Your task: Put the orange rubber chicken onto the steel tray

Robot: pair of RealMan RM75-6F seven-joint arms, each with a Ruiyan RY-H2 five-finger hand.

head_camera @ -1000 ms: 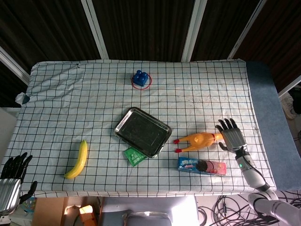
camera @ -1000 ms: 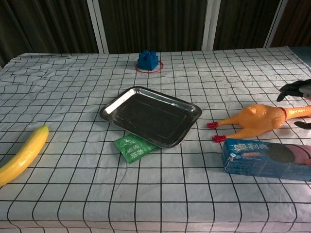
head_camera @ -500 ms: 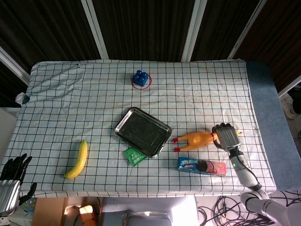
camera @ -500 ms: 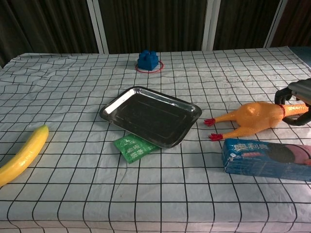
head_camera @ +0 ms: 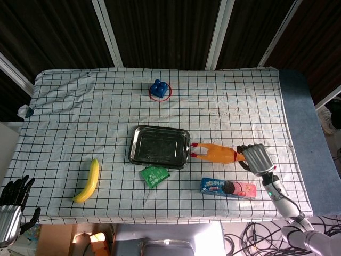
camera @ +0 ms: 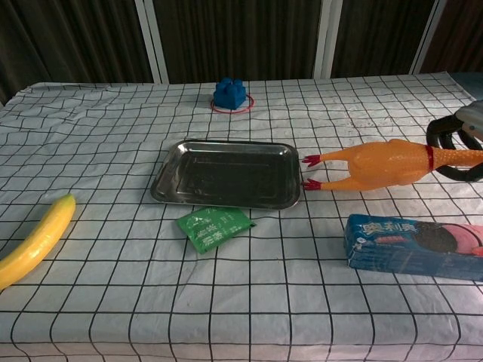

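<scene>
- Lengthwise, the orange rubber chicken (head_camera: pixel 217 153) lay left-right, red feet touching the steel tray (head_camera: pixel 159 152)'s right rim, neck toward the right robot hand (head_camera: pixel 254 158).
- That robot hand gripped the neck; the head was hidden, and the body looked slightly lifted off the surface (head_camera: pixel 80 112).
- Smooth rubber met the shiny rectangular tray on checked cloth.
- At the frame's corner, the left robot hand (head_camera: pixel 11 202) was cut off, fingers apart.

Glossy steel tray (head_camera: pixel 159 151), smooth rubber chicken (head_camera: pixel 216 153), matt wrinkled checked cloth (head_camera: pixel 80 112).
</scene>
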